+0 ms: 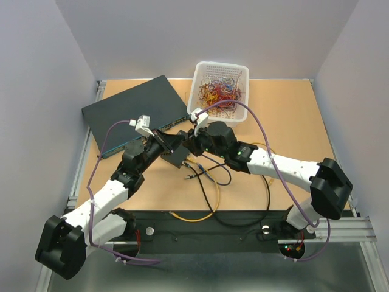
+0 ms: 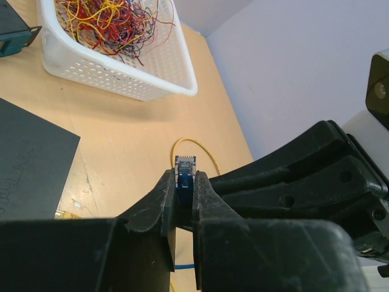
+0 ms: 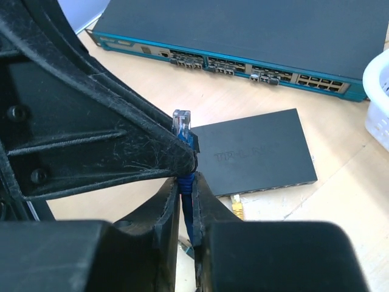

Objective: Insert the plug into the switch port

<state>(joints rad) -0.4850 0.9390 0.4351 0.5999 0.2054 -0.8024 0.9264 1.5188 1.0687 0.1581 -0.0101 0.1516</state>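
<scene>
Counting things on the wooden table (image 2: 127,140), there were two switches, one white basket (image 2: 121,85) full of colored wires, and several plugs (image 2: 185,164). There were two arms too, and each had one gripper.

The small black switch (image 3: 255,155) lay flat, just in front of the big blue-grey switch (image 3: 243,24). Its row of ports (image 3: 273,187) ran along its near edge. One yellow plug (image 3: 237,211) sat at that edge.

The held plug was clear, with a blue sleeve, and it hung in the air between the two grippers, beside the small black switch and not touching it. The left gripper (image 2: 185,180) was squeezed tight on the blue sleeve. The right gripper (image 3: 187,190) was pinched on the blue cable (image 3: 189,213) just behind the plug. From above, the two grippers met over the small black switch and hid the plug.

The plug's long side ran across the left gripper's fingers (image 2: 161,201), and its clear tip stuck out past them. In the right wrist view the tip pointed up toward the big blue-grey switch, not at the row of ports. The plug was not in any port yet.
</scene>
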